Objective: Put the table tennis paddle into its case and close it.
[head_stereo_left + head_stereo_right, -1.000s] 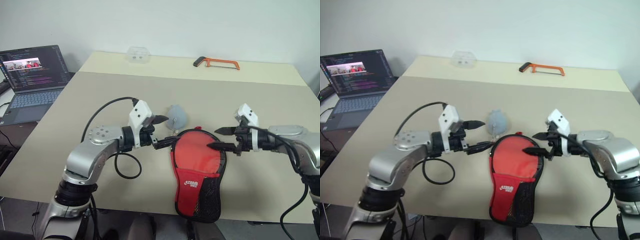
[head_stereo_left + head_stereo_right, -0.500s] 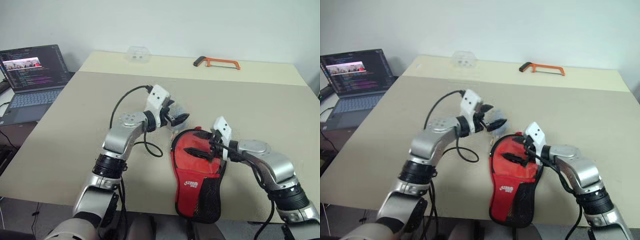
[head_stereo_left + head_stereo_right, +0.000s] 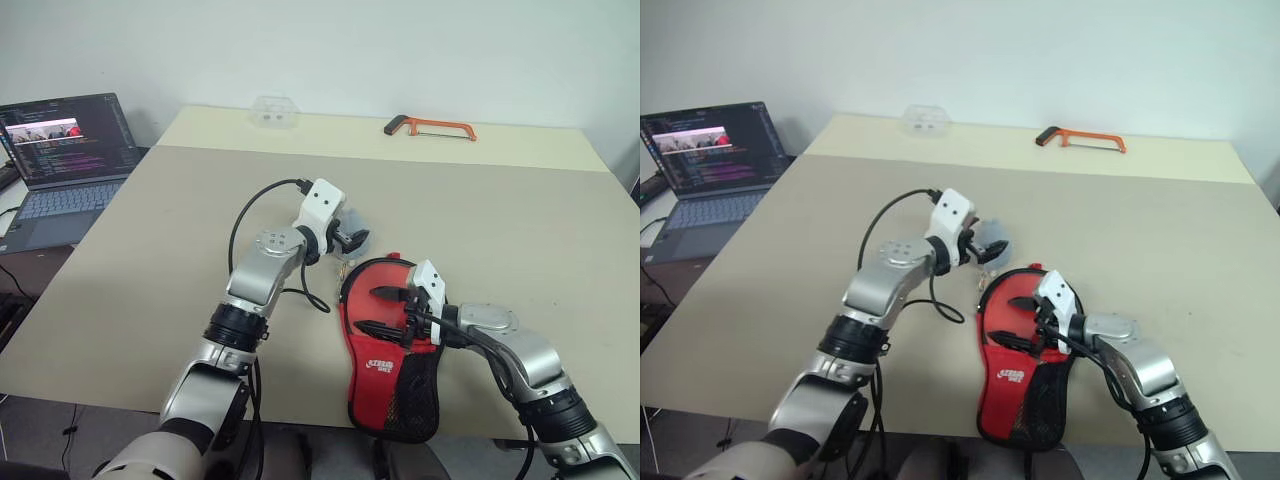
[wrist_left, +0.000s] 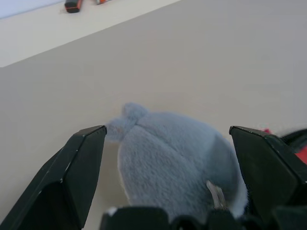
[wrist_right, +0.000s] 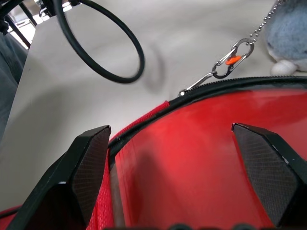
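Head views first: your case (image 3: 392, 345) lies flat on the counter (image 3: 150, 240), red side up, near the front edge. Your right hand (image 3: 385, 310) hovers over it, fingers wide. Your left hand (image 3: 349, 238) is by a grey plush toy (image 3: 992, 243). Left wrist view: wide fingers sit around the toy. Right wrist view: wide fingers over the red case, by a small clip (image 5: 232, 59).

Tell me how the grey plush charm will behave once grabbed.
The grey plush charm looks soft, so it probably squashes rather than slips. It seems light and unlikely to roll. Its chain and clip join the case, so pulling likely tugs that.
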